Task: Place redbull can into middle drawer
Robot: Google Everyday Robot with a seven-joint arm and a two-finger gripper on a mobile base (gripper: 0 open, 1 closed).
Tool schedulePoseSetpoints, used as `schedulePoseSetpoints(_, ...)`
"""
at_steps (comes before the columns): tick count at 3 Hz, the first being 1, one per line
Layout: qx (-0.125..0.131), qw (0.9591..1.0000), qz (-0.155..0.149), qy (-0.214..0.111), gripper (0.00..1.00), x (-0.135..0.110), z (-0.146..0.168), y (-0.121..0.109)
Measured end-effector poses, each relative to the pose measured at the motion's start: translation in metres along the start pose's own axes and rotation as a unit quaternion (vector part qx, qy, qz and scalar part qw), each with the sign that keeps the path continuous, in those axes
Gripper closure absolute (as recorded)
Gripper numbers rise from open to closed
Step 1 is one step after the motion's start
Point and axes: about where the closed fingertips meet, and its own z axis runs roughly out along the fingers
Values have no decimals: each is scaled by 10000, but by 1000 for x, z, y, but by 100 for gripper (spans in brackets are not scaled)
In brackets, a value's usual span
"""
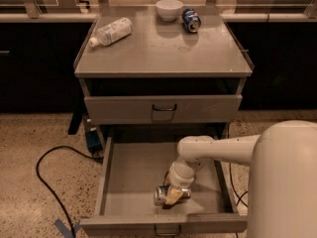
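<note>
The middle drawer is pulled open, a wide shallow grey tray with its handle at the bottom edge. The redbull can lies on its side near the drawer's front, silver end facing left. My gripper reaches down into the drawer from the right on the white arm. Its pale fingers are closed around the can, which rests at or just above the drawer floor.
The upper handled drawer is shut. On the cabinet top lie a plastic bottle, a white bowl and a stubby dark-blue can. A black cable and a blue box are on the floor at left.
</note>
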Motion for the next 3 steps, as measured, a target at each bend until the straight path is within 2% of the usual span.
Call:
schedulePoseSetpoints(1,12,9981,456,-423,100,1,7,-13)
schedulePoseSetpoints(2,90,9917,987,-817,100,5,12,-29)
schedulePoseSetpoints(3,197,9882,1195,-933,100,7,15,-42)
